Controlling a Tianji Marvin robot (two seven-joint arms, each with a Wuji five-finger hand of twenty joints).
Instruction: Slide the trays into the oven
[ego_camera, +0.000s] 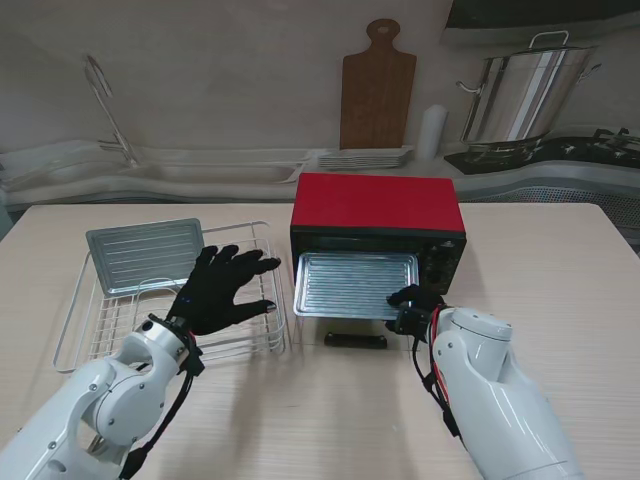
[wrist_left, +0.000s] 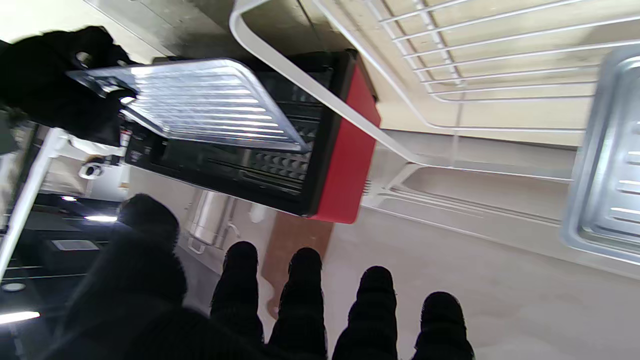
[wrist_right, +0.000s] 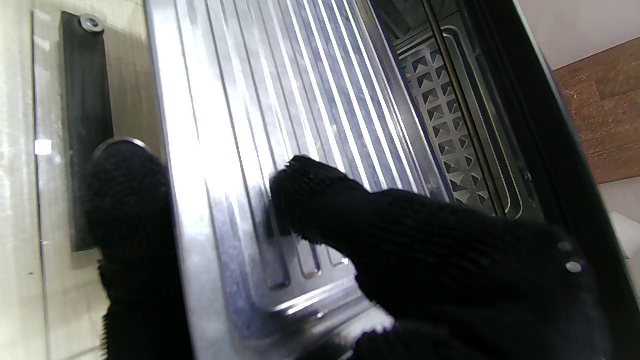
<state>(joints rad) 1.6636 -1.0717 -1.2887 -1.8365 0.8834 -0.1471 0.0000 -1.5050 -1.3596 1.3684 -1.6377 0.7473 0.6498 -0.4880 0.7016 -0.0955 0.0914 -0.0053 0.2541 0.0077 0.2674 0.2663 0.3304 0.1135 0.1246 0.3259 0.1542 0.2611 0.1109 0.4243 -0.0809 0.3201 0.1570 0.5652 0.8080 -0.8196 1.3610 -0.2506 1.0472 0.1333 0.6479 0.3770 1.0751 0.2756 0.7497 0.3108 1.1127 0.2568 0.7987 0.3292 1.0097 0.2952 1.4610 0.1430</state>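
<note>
A red oven (ego_camera: 377, 203) stands at the table's middle with its door (ego_camera: 356, 341) folded down flat toward me. A ribbed metal tray (ego_camera: 355, 283) is held just in front of the oven mouth. My right hand (ego_camera: 412, 303) pinches the tray's near right corner, thumb (wrist_right: 320, 195) on top of the ribs and a finger (wrist_right: 127, 200) under the rim. The tray (wrist_left: 200, 105) and oven (wrist_left: 345, 160) also show in the left wrist view. A second tray (ego_camera: 145, 254) lies in the wire rack (ego_camera: 90, 330) at the left. My left hand (ego_camera: 225, 290) hovers over the rack, fingers (wrist_left: 302, 280) spread, holding nothing.
A wooden cutting board (ego_camera: 377, 88), a stack of plates (ego_camera: 365, 158), a white roll (ego_camera: 431, 132) and a steel stockpot (ego_camera: 525, 95) stand on the counter behind the table. A sink (ego_camera: 150, 170) lies at the back left.
</note>
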